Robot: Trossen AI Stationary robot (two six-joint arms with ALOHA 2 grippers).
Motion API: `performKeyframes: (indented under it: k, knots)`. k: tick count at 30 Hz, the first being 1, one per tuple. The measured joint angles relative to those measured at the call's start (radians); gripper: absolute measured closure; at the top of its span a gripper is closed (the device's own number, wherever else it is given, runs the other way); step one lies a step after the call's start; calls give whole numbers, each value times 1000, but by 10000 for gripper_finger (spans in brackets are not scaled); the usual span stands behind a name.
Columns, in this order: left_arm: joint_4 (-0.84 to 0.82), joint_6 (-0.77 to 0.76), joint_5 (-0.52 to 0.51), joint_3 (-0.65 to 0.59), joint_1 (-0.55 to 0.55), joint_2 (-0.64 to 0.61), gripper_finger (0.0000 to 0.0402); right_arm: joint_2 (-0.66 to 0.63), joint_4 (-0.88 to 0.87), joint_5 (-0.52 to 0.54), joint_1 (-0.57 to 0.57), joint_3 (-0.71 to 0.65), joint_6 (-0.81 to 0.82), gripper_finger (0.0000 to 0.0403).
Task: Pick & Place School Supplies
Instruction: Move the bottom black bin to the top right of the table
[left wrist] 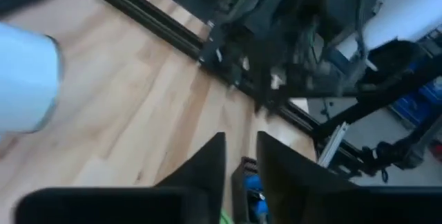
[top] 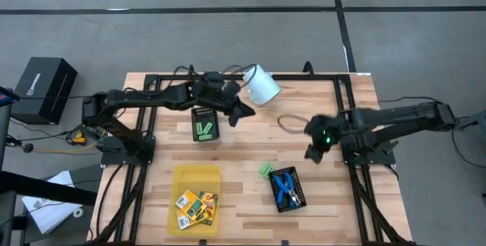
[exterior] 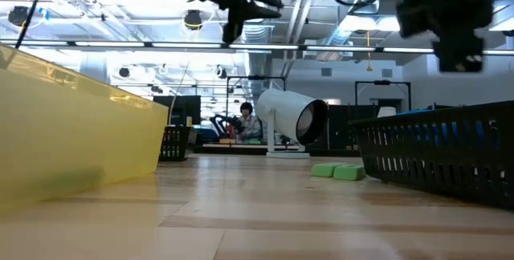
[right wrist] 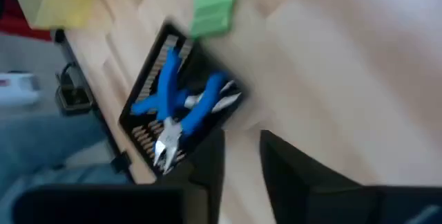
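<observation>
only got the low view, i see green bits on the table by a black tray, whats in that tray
Observer: Two blue-handled pliers lie inside that black mesh tray.
Operator: anything in the yellow tray
Observer: Small orange-yellow boxes sit at one end of the yellow tray.
Operator: any more green pieces
Observer: Yes, several green pieces lie in a second black tray, beside the left arm.
</observation>
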Motion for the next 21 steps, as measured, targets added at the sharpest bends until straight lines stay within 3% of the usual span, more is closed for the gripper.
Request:
performKeyframes:
  k: [6,11,17,21]
  knots:
    - [-113,29,-1,2,39,-59,247,88,312,1,88,-148,221,256]
    - [-275,84,1,-1,42,-60,210,228,453,1,150,-169,299,229]
    - [-339,132,1,-1,32,-60,208,366,579,-1,192,-169,350,236]
    - [-358,134,1,0,32,-60,219,424,605,-2,196,-167,387,268]
